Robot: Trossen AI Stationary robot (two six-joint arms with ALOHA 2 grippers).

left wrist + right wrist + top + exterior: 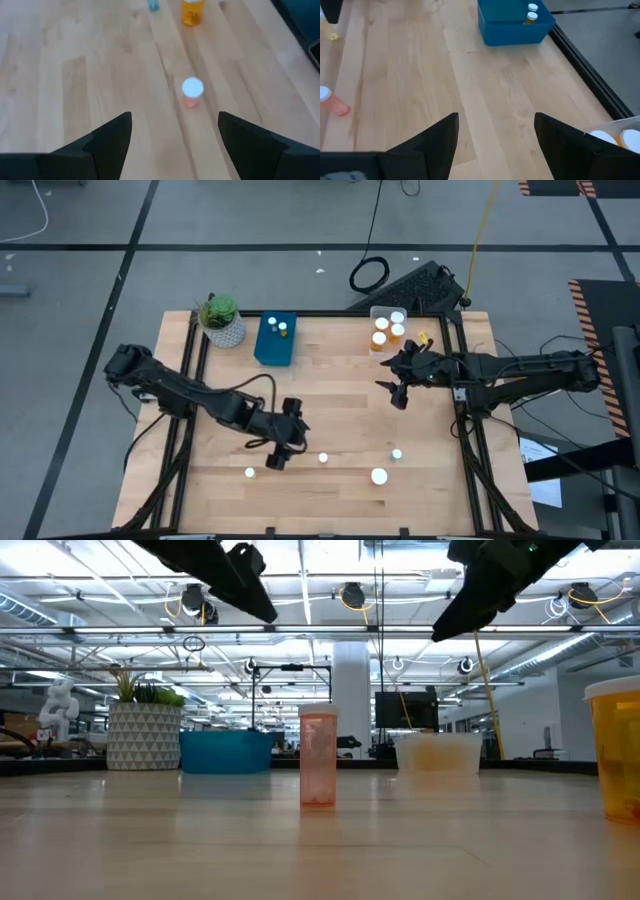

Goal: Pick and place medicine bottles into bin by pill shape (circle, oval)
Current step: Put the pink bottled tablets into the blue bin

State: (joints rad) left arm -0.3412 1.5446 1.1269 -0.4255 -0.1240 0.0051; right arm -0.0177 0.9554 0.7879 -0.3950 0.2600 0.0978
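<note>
Several medicine bottles with white caps stand on the wood table near its front edge: small ones point(250, 473) point(323, 458) point(397, 454) and a larger one point(379, 476). My left gripper point(285, 452) hovers open above the table. A small pink bottle point(192, 92) stands on its base just ahead of its fingers. My right gripper point(398, 392) hangs open over the table's middle right, with nothing between its fingers point(495, 120). The blue bin point(276, 338) holds two bottles point(530, 14). The clear bin point(392, 328) holds orange bottles.
A potted green plant point(220, 320) stands at the far left beside the blue bin. Black frame rails run along the table's edges point(470, 440). In the low view a pink bottle point(318, 770) stands at the centre and an orange one point(615, 750) at the right.
</note>
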